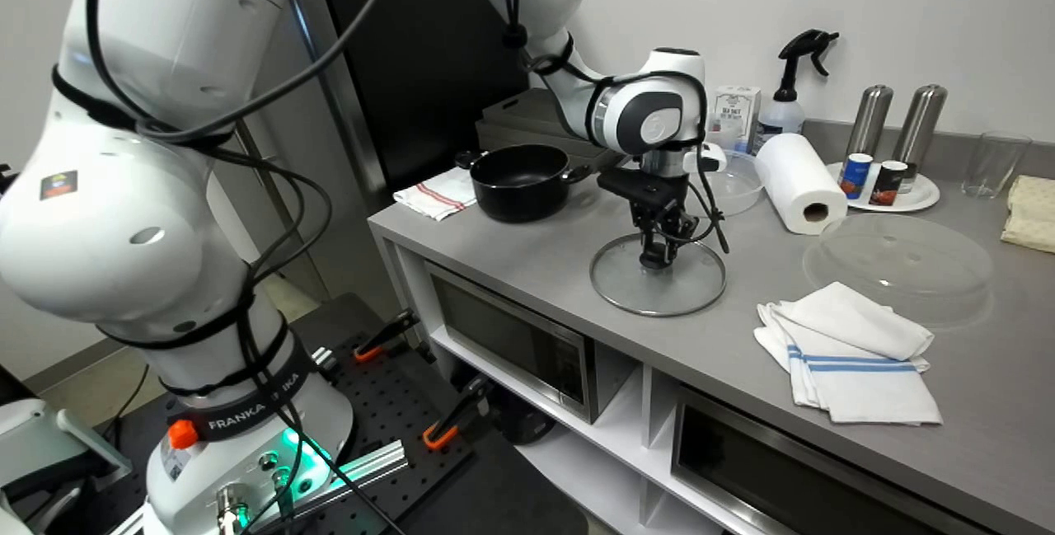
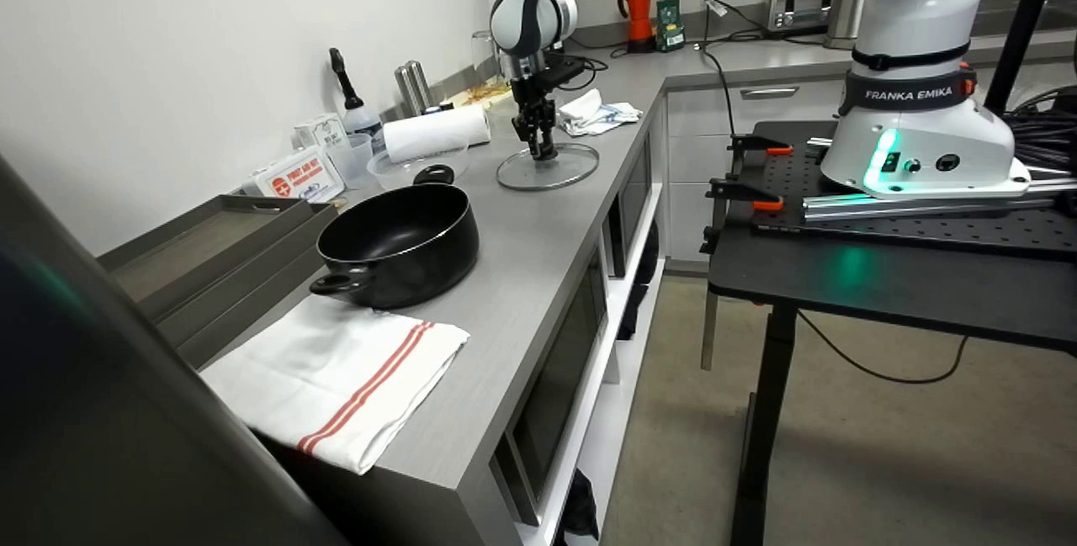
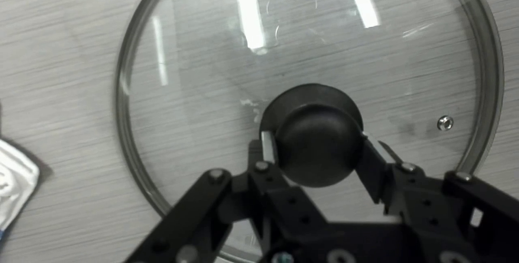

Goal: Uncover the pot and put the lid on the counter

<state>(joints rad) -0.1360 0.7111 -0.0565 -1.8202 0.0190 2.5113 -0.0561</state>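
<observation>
"Checking the grip: what holds the lid (image 1: 659, 292)?"

"My gripper (image 1: 657, 256). I have its jaws narrowed onto the knob (image 3: 315, 145), presumably the surest hold on so wide a lid."

"Placement?"

"Lid flat on the counter (image 1: 717, 341), apart from the uncovered pot (image 1: 521, 199), likely so I can release and retreat without striking it."

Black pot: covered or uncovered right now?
Uncovered: both exterior views show the inside of the black pot, and the glass lid is away from it, beneath the gripper.
</observation>
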